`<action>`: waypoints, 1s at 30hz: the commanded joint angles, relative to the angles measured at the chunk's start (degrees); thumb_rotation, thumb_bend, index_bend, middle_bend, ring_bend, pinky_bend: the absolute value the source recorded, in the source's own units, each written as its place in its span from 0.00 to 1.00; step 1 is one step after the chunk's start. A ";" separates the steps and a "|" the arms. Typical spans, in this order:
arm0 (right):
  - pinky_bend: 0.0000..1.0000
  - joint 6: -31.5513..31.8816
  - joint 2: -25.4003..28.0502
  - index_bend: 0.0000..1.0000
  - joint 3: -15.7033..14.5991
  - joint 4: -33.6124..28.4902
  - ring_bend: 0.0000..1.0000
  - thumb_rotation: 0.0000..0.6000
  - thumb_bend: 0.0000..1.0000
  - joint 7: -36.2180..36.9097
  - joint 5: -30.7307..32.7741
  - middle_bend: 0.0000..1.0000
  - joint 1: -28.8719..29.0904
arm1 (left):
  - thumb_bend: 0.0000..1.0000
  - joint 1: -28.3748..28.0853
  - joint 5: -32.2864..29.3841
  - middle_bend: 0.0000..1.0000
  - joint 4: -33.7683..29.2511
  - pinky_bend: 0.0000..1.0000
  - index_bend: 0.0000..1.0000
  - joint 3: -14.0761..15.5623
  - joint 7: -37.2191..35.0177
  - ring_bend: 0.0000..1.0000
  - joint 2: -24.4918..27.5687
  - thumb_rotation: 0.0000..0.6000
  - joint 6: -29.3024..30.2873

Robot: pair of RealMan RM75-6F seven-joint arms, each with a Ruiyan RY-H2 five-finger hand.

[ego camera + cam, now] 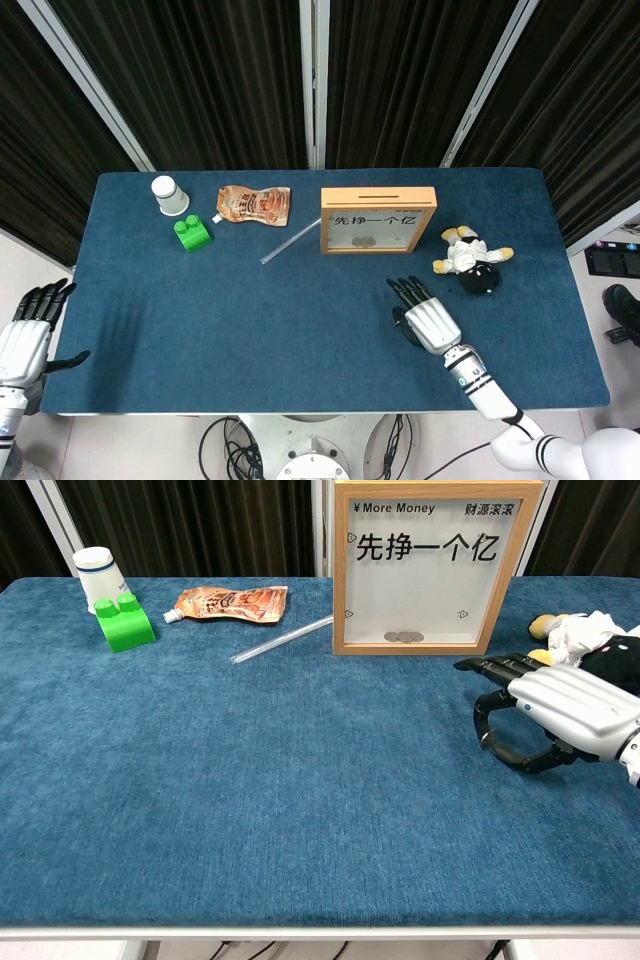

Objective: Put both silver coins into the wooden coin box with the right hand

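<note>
Coins (404,637) lie flat inside upright wooden coin box (436,570), facing forward.

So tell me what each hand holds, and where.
Nothing is held. The right hand rests empty on the table; the left hand hangs off its edge, fingers apart.

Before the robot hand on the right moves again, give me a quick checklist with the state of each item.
1. Both silver coins inside the wooden coin box: ok, three coins lie behind the window at the bottom.
2. Right robot hand holds nothing: ok, fingers apart, no coin visible.
3. Box upright: ok.
4. Loose coins on the table: none visible, though under the right hand cannot tell.
5. Plush toy clear of the right hand: ok in the head view, close beside it.
6. Left robot hand out of the way: ok, at the table's edge.
</note>
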 commanded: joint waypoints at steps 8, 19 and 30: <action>0.00 0.70 0.30 0.50 0.21 -0.48 0.00 1.00 0.37 0.44 -0.18 0.03 0.05 | 0.04 -0.10 0.05 0.00 -0.63 0.00 0.04 0.04 0.56 0.00 0.26 1.00 -0.08; 0.00 0.62 0.07 0.58 0.38 -0.12 0.00 1.00 0.37 0.35 0.10 0.04 0.08 | 0.04 -0.16 -0.03 0.00 -0.71 0.00 0.04 0.13 0.64 0.00 0.34 1.00 -0.30; 0.00 3.27 1.17 0.64 1.36 -1.86 0.00 1.00 0.37 1.02 -0.45 0.05 0.14 | 0.04 -0.10 0.11 0.00 -0.93 0.00 0.04 0.23 0.56 0.00 0.46 1.00 -0.15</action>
